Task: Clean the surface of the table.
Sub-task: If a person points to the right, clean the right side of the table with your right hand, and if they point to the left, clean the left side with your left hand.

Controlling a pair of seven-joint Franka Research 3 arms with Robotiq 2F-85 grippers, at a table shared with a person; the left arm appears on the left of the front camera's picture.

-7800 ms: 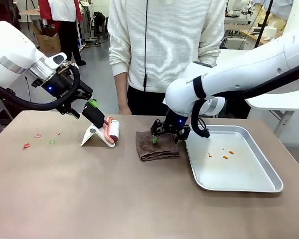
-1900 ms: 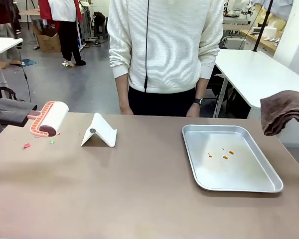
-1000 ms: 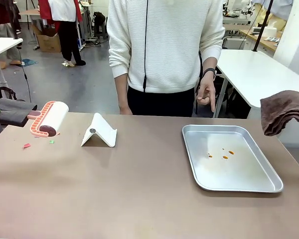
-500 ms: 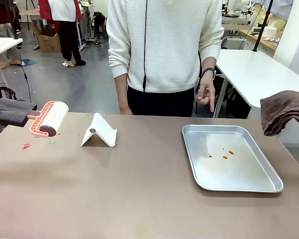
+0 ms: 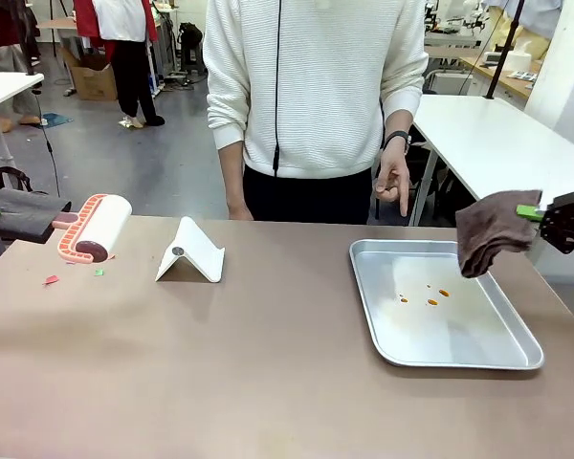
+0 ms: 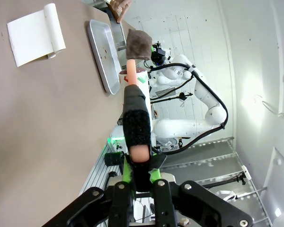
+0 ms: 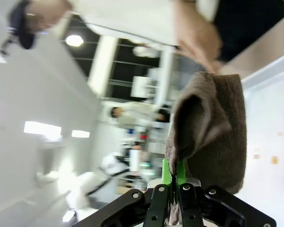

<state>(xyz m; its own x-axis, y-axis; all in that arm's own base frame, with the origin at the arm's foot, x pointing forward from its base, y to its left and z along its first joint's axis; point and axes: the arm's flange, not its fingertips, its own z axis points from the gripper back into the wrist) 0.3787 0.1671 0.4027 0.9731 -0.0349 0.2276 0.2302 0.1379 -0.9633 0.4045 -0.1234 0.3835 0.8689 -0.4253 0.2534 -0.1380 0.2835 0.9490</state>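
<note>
Left gripper (image 6: pixel 137 171) is clamping its fingers on the dark padded handle of the pink lint roller (image 5: pixel 96 229). It is holding the roller in the air over the far-left corner of the worktop (image 5: pixel 268 363), and the roller head is not touching the surface. Right gripper (image 5: pixel 528 212) is pinching its fingers shut on a corner of the brown cloth (image 5: pixel 488 239). The cloth is hanging down above the far-right corner of the metal tray (image 5: pixel 478 330), clear of it.

The worktop is the wide tan surface that is carrying everything and running across the whole front view. Small red and green paper scraps (image 5: pixel 51 280) are lying on it at the left edge, just below the roller. Orange spots (image 5: pixel 430 295) are sitting inside the tray. A white folded stand (image 5: pixel 189 253) is sitting empty near the far edge. The person's hand (image 5: pixel 394 182) is hanging beyond the tray with a finger pointing down, touching nothing.

Progress, as a judgement: both tools are picked up, but no wiping or rolling is showing. Scraps and tray spots are not yet cleaned, so nearly all the cleaning is looking left to do.
</note>
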